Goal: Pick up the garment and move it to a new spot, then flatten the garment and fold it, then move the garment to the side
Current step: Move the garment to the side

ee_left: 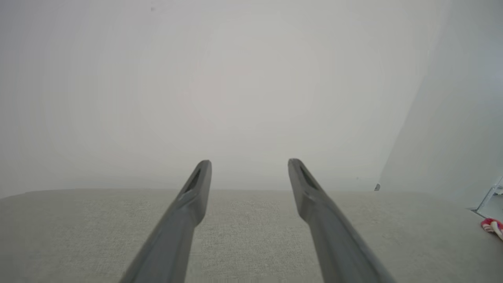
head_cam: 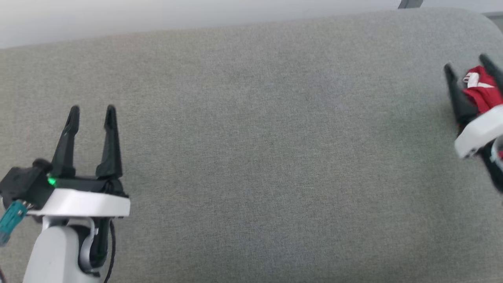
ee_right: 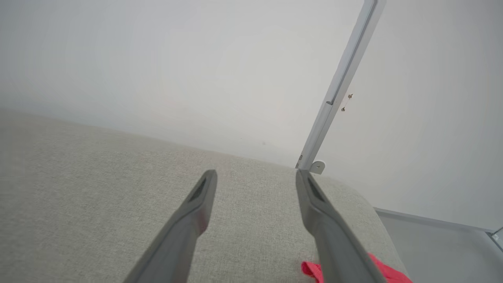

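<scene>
Nearest, at the lower left, the left gripper [head_cam: 92,108] hovers over the grey cushion [head_cam: 251,137], its fingers spread wide with nothing between them. Farther off, at the right edge, the right gripper [head_cam: 465,63] is likewise wide open and grips nothing. The garment [head_cam: 481,92] lies bunched on the cushion beneath it, near the cushion's right end. Beyond stands a pale wall [head_cam: 157,15].

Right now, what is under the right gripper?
The red garment, bunched on the grey cushion beneath the open right gripper. Its full extent is hidden by the gripper and the picture's edge.
</scene>
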Tool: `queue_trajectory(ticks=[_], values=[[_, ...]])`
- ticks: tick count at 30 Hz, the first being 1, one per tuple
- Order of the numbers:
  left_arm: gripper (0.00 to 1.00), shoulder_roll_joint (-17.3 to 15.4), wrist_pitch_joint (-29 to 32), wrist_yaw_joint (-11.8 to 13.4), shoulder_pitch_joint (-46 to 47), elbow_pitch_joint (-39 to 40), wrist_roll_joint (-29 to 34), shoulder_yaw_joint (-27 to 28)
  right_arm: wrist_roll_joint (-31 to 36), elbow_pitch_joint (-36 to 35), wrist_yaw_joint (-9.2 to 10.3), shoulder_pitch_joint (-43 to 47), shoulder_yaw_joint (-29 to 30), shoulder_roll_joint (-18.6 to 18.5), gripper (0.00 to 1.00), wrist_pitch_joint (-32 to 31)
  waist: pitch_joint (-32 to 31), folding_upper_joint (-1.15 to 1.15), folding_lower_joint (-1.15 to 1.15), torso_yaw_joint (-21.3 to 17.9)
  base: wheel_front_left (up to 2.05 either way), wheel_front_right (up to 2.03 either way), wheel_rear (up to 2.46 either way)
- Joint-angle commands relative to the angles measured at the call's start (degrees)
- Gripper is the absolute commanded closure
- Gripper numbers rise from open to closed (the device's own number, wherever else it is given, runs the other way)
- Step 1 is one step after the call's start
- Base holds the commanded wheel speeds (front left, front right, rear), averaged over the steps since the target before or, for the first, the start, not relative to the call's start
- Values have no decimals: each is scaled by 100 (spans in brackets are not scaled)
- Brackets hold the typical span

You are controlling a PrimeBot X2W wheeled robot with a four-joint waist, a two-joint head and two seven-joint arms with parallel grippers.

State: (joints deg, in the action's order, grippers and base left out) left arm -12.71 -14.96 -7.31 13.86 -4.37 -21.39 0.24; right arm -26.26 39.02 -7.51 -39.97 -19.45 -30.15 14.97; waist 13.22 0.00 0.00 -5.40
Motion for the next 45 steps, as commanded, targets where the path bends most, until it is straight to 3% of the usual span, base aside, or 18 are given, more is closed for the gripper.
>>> queue_trajectory(ticks=[1, 11, 21, 37, 45], values=[[0, 8, -29, -21, -90, 53, 50, 67, 62, -120, 4, 211, 87, 60, 0, 22, -59, 0, 0, 30, 0, 0, 0], [0, 304, -28, -21, -792, 439, 345, 533, 754, -1349, 4, 1565, 879, 531, 0, 24, -363, 0, 0, 175, 0, 0, 0], [0, 442, -29, -21, -1391, 588, 339, 765, 1043, -2057, 4, 2612, 1431, 913, 0, 24, -731, 0, 0, 316, 0, 0, 0], [0, 648, -28, -21, -2305, 612, 275, 1076, 1116, -2711, 4, 3733, 1996, 1303, 0, 24, -1259, 0, 0, 566, 0, 0, 0], [0, 592, -29, -21, -2633, 528, 363, 871, 1068, -2822, 4, 4032, 2150, 1435, 0, 24, -1377, 0, 0, 723, 0, 0, 0]])
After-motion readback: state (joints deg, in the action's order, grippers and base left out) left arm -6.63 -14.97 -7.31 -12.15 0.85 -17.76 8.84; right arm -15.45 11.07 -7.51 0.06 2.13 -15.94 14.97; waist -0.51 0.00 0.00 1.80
